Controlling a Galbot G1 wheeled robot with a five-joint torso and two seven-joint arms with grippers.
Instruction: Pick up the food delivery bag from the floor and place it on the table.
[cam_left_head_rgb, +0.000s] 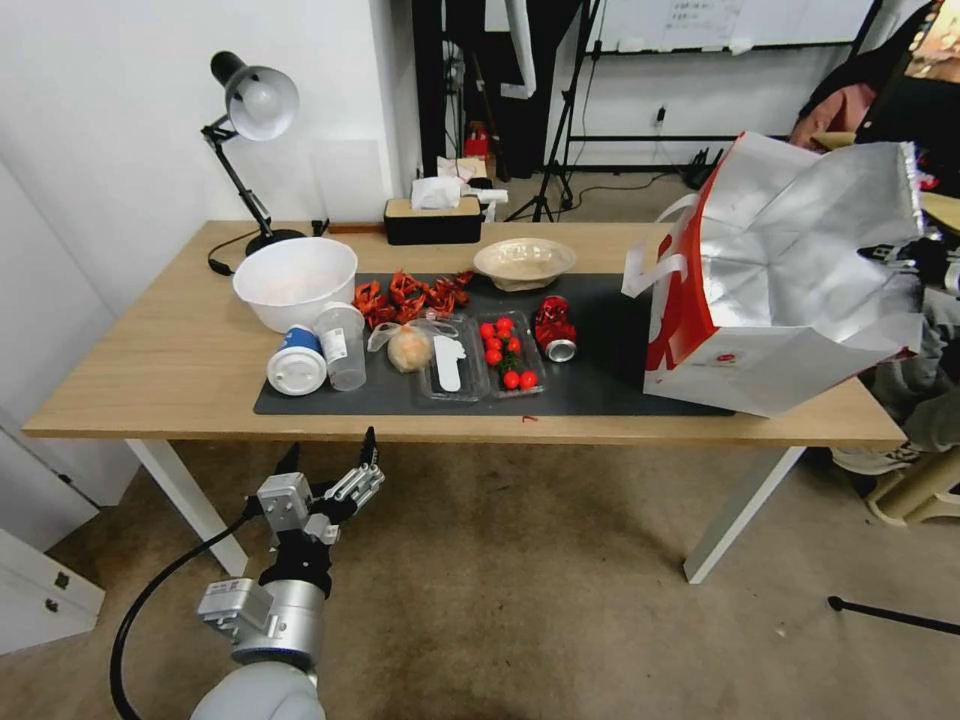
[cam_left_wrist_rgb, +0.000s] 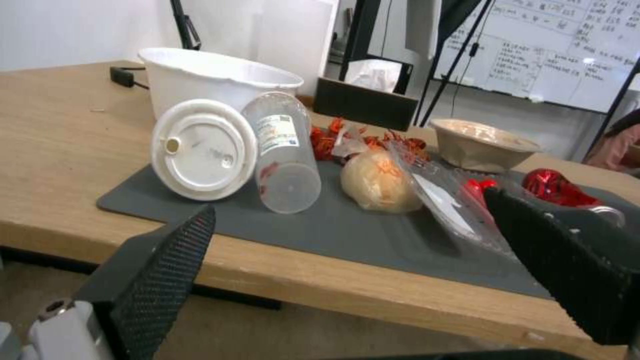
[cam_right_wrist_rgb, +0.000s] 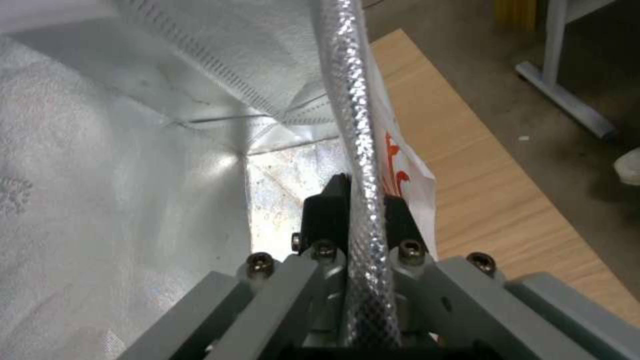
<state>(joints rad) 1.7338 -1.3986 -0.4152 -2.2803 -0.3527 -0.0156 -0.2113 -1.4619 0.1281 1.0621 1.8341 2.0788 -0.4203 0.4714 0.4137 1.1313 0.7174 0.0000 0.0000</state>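
The food delivery bag (cam_left_head_rgb: 790, 280), white with red gussets and silver foil lining, stands tilted on the right end of the table (cam_left_head_rgb: 150, 380), its base partly on the dark grey mat (cam_left_head_rgb: 600, 385) and its open mouth leaning right. In the right wrist view my right gripper (cam_right_wrist_rgb: 357, 195) is shut on the bag's (cam_right_wrist_rgb: 133, 150) rim, one finger inside against the foil, with the table's wood (cam_right_wrist_rgb: 467, 175) below. My left gripper (cam_left_head_rgb: 330, 450) hangs open over the floor (cam_left_head_rgb: 520, 580), just in front of the table's front edge; its black fingers (cam_left_wrist_rgb: 167, 260) frame the cups.
On or by the mat's left and middle lie a white bowl (cam_left_head_rgb: 295, 280), two tipped cups (cam_left_head_rgb: 320, 355), red crayfish (cam_left_head_rgb: 410, 295), a bagged bun (cam_left_head_rgb: 410, 348), a tomato tray (cam_left_head_rgb: 508, 352), a can (cam_left_head_rgb: 555, 328) and a beige bowl (cam_left_head_rgb: 525, 262). A lamp (cam_left_head_rgb: 255, 105) and tissue box (cam_left_head_rgb: 433, 220) stand behind.
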